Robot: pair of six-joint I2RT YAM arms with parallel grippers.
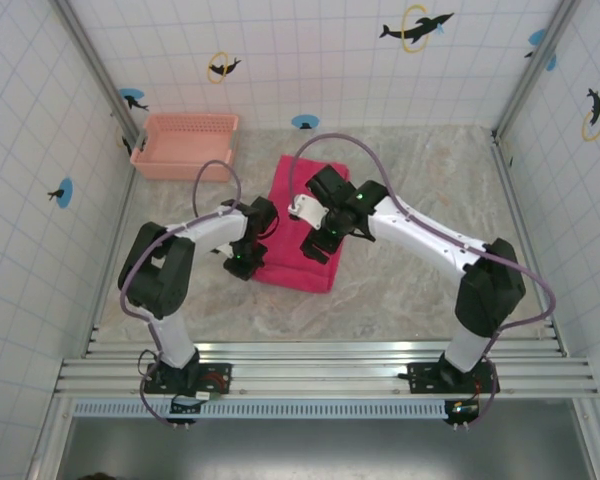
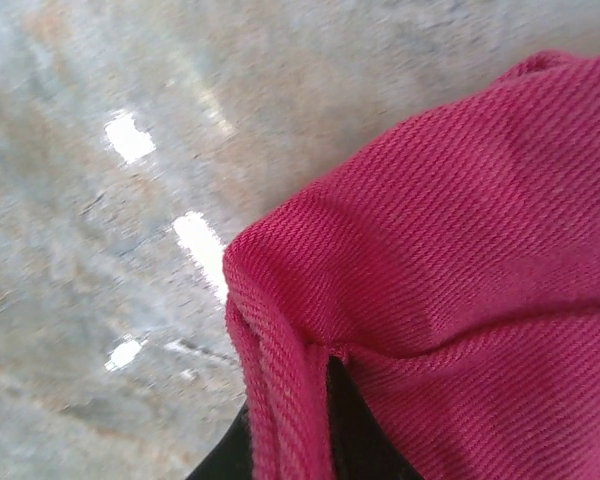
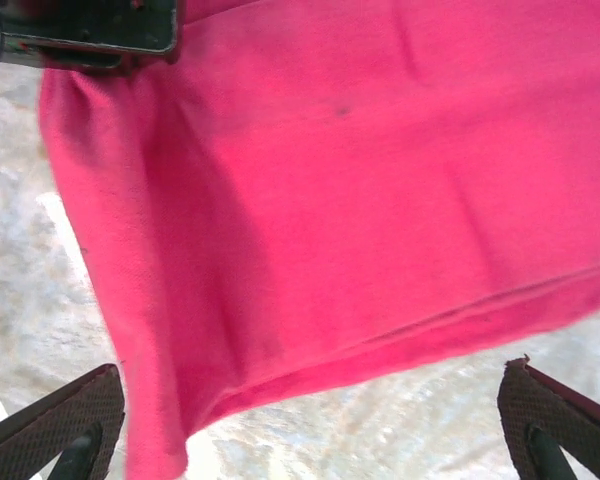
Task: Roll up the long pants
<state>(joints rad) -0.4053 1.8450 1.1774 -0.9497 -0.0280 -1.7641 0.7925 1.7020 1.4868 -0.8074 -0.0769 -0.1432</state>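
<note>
The long pants (image 1: 295, 272) lie as a folded bright magenta strip in the middle of the marble table. My left gripper (image 1: 245, 262) sits at the strip's near left corner. In the left wrist view it (image 2: 295, 450) is shut on a raised fold of the pants (image 2: 460, 250), with a dark finger (image 2: 355, 440) showing beside the pinched edge. My right gripper (image 1: 320, 245) hovers over the near right part of the strip. It (image 3: 310, 440) stands wide open, nothing between its fingertips (image 3: 75, 430), and the hem of the pants (image 3: 360, 180) runs just beyond them.
A pale salmon plastic basket (image 1: 185, 172) stands at the back left against the tiled wall. Bare marble table (image 1: 410, 290) spreads to the right and in front of the cloth. Tiled walls close in three sides.
</note>
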